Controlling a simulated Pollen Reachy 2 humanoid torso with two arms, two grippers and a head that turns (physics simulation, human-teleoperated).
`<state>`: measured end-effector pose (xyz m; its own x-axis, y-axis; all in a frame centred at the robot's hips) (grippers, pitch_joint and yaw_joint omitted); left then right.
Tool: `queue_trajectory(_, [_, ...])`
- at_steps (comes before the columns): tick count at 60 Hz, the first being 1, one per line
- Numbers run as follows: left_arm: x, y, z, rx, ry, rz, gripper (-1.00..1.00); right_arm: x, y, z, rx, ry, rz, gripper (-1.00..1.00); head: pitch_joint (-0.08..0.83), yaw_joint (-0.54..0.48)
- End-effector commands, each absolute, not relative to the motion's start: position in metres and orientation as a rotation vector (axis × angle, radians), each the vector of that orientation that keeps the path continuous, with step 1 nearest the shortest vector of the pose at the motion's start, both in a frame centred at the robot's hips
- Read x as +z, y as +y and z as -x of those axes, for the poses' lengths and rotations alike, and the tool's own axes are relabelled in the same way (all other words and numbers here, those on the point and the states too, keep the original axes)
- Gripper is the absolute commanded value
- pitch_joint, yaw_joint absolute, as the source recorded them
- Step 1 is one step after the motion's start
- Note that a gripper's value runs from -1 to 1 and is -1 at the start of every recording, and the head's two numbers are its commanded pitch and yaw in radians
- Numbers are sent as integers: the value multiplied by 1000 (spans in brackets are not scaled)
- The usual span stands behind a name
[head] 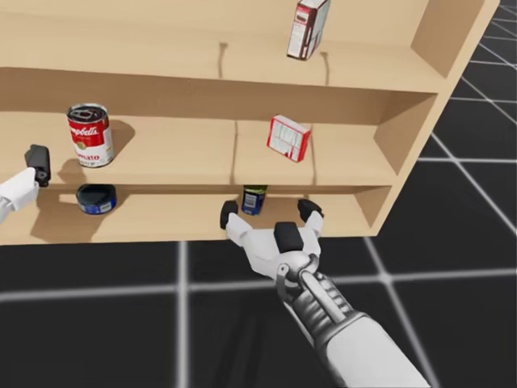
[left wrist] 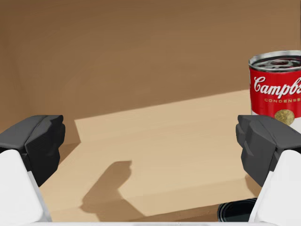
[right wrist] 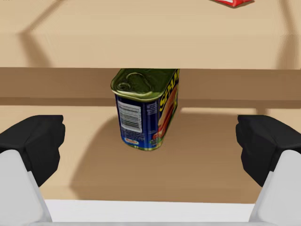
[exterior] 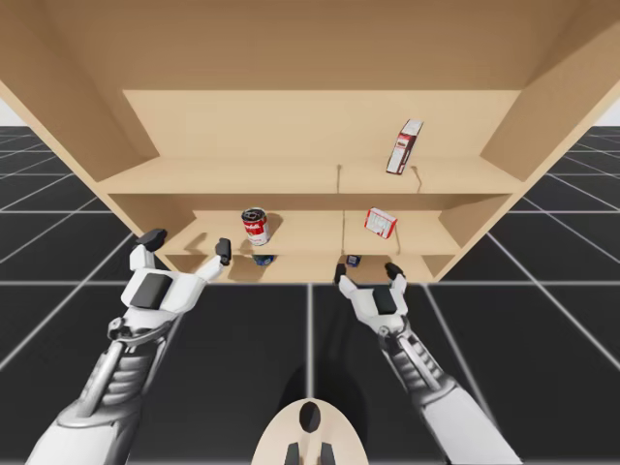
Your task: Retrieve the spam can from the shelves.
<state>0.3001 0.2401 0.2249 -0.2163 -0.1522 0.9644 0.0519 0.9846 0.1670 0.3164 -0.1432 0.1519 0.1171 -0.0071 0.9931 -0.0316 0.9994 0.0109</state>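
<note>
two grippers are hanging at the front of the shelves [exterior: 291, 174], both spreading their fingers wide and gripping nothing. my right gripper [right wrist: 150, 141] is facing the blue rectangular can [right wrist: 146, 110], which is standing on end on the bottom shelf just ahead, lining up with the gap between the fingers, not touching. my left gripper [left wrist: 150, 141] is pointing into the middle shelf, the red and white round can [left wrist: 276, 89] standing ahead of one finger
</note>
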Motion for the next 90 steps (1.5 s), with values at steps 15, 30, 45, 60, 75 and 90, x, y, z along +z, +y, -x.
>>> queue_trajectory(15, [224, 235, -296, -193, -1773, -75, -1000, 130, -90, -372, -124, -1349, -118, -1000, 581, -193])
queue_trajectory(30, [224, 233, -293, -193, -1771, -76, -1000, 115, -75, -394, -110, -1295, -117, -1000, 583, -183])
queue_trajectory(45, [224, 233, -294, -198, -1770, -74, -1000, 110, -67, -400, -57, -1227, -119, -1000, 582, -180])
queue_trajectory(60, [223, 231, -294, -205, -1766, -74, -1000, 104, -69, -392, -44, -1155, -130, 1000, 581, -184])
queue_trajectory(75, [222, 229, -294, -209, -1763, -75, -1000, 108, -76, -387, -41, -1184, -120, 1000, 584, -187])
queue_trajectory(90, [222, 228, -293, -208, -1768, -73, -1000, 140, -86, -365, -20, -1393, -82, 1000, 585, -194])
